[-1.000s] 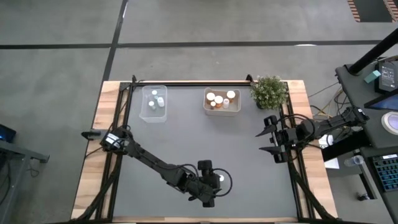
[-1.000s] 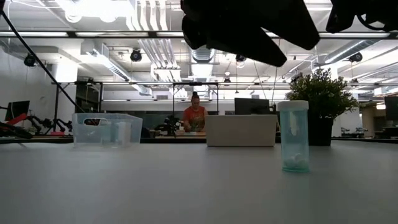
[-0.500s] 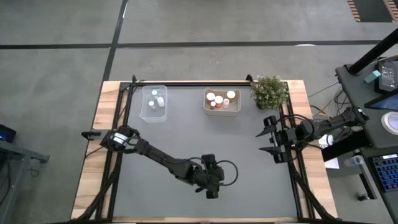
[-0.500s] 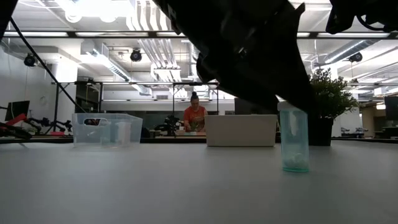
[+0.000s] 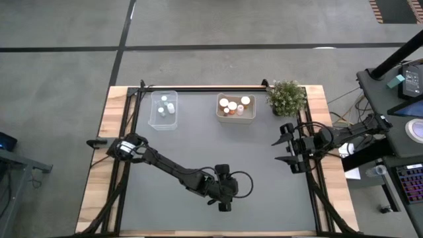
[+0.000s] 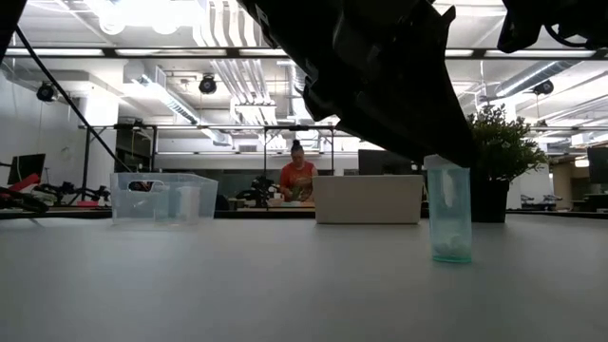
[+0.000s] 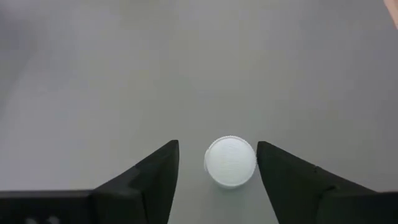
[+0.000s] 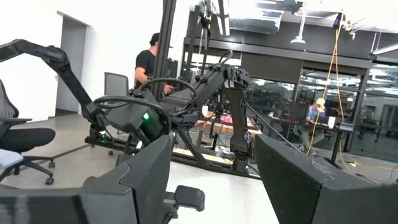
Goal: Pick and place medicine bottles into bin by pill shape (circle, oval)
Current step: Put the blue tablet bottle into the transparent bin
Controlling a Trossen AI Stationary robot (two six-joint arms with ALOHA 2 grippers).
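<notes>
A small pale medicine bottle with a white cap (image 7: pixel 230 162) stands upright on the grey table near its front middle; it also shows in the low view (image 6: pixel 448 214). My left gripper (image 7: pixel 217 145) is open above it, pointing down, one finger on either side of the cap. In the high view my left gripper (image 5: pixel 223 192) hides the bottle. My right gripper (image 5: pixel 285 147) is open and empty at the table's right edge.
A clear bin (image 5: pixel 163 110) with pale bottles stands at the far left. A white bin (image 5: pixel 236 107) with orange bottles stands at the far middle. A green potted plant (image 5: pixel 287 96) is at the far right corner. People show in the room beyond the table.
My left gripper has come down from well above the table onto the pale bottle, and its fingers now reach the level of the cap. The bottle has stayed where it was.
</notes>
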